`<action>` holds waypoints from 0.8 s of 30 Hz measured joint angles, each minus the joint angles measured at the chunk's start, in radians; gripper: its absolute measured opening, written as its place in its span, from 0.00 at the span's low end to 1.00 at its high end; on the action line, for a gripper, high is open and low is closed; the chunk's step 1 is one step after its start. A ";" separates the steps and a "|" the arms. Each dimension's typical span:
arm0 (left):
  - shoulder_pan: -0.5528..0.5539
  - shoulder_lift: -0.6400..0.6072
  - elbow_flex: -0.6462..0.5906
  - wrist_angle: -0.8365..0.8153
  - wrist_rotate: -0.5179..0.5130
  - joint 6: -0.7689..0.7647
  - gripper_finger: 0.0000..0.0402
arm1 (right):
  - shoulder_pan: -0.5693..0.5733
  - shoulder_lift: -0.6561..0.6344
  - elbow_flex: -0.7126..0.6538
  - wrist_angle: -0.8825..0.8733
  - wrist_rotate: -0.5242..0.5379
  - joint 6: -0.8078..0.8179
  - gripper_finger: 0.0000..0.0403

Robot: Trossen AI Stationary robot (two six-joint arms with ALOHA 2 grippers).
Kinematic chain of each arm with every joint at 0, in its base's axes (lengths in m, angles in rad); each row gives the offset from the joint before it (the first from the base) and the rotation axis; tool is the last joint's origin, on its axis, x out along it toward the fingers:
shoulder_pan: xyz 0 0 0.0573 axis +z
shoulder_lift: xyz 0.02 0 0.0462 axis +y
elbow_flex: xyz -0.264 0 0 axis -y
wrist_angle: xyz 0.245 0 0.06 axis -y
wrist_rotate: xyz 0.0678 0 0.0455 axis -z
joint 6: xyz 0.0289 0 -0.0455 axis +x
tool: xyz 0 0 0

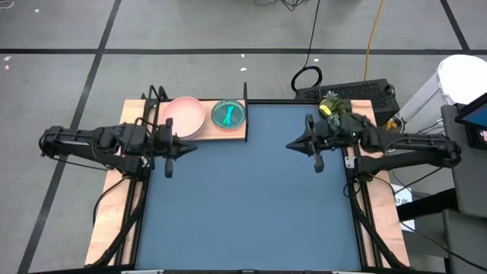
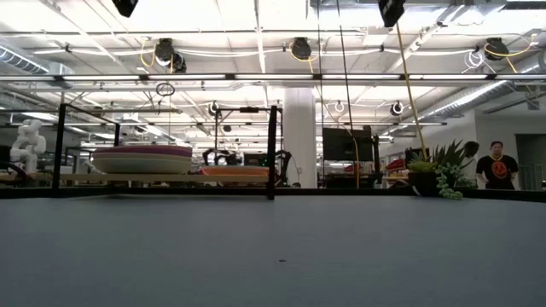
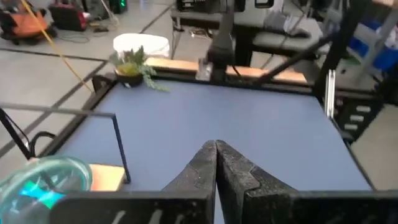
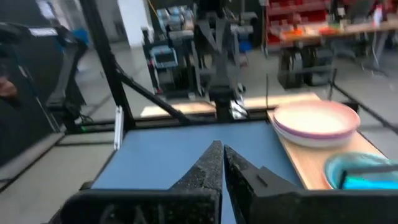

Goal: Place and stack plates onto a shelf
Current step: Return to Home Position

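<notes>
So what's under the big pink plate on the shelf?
Other plates. The pink plate tops a stack on the shelf, and the rim of a purple plate peeks out below it. The ones deeper down are covered, so their colours and number cannot be told.

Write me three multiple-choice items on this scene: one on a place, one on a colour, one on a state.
1. Where does the stack topped by the round salmon-pink plastic plate stand?
A. at the middle of the blue tabletop
B. on the rectangular light wooden shelf
C. on the floor

2. What colour is the smaller round plate beside it?
A. orange
B. purple
C. teal

3. How are the left gripper and right gripper?
A. both shut, empty
B. both open
C. one holding a plate

Answers: 1 B, the wooden board lies under the stack. 2 C, it shows teal from above. 3 A, each wrist view shows the fingers pressed together with nothing between.
</notes>
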 joint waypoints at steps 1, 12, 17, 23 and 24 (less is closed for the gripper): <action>-0.008 0.000 -0.011 -0.003 0.000 0.000 0.02 | 0.009 -0.009 -0.045 0.064 0.000 -0.008 0.00; -0.162 -0.040 -0.408 0.562 -0.033 -0.054 0.01 | 0.067 -0.017 -0.421 0.488 0.001 -0.078 0.00; -0.223 -0.046 -0.517 0.616 -0.072 -0.022 0.01 | 0.067 -0.018 -0.505 0.556 0.018 -0.077 0.00; -0.240 -0.101 -0.647 0.707 -0.073 0.033 0.01 | 0.067 -0.018 -0.579 0.589 0.030 -0.115 0.00; -0.240 -0.120 -0.670 0.728 -0.072 0.038 0.01 | 0.067 -0.018 -0.592 0.604 0.030 -0.116 0.00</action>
